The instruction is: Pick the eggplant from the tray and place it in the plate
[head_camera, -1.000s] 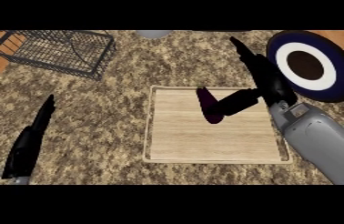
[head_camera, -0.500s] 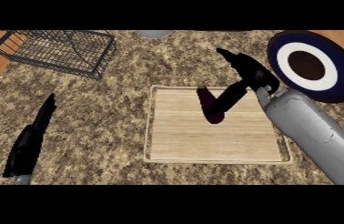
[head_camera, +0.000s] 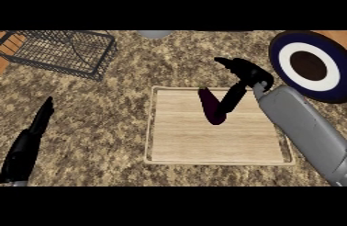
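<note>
A dark purple eggplant (head_camera: pixel 212 108) lies on the wooden tray (head_camera: pixel 203 142), in the tray's upper middle. My right hand (head_camera: pixel 247 76) hangs over the tray's upper right corner. Its fingers (head_camera: pixel 232 97) stretch down along the eggplant's right side and touch it, while the thumb points up and left, away from it. They are not curled round the eggplant. The plate (head_camera: pixel 310 66), with a navy rim, white ring and brown centre, sits at the upper right beside my right forearm. My left hand (head_camera: pixel 30 138) rests open at the lower left, fingers up.
A black wire basket (head_camera: pixel 64 50) stands at the upper left on the speckled counter. A grey round object (head_camera: pixel 155 34) shows partly at the top edge. Bare counter lies between the tray and my left hand.
My right hand has shifted slightly left and toward the top of the view, its fingers still against the eggplant. The eggplant and my left hand have stayed where they were.
</note>
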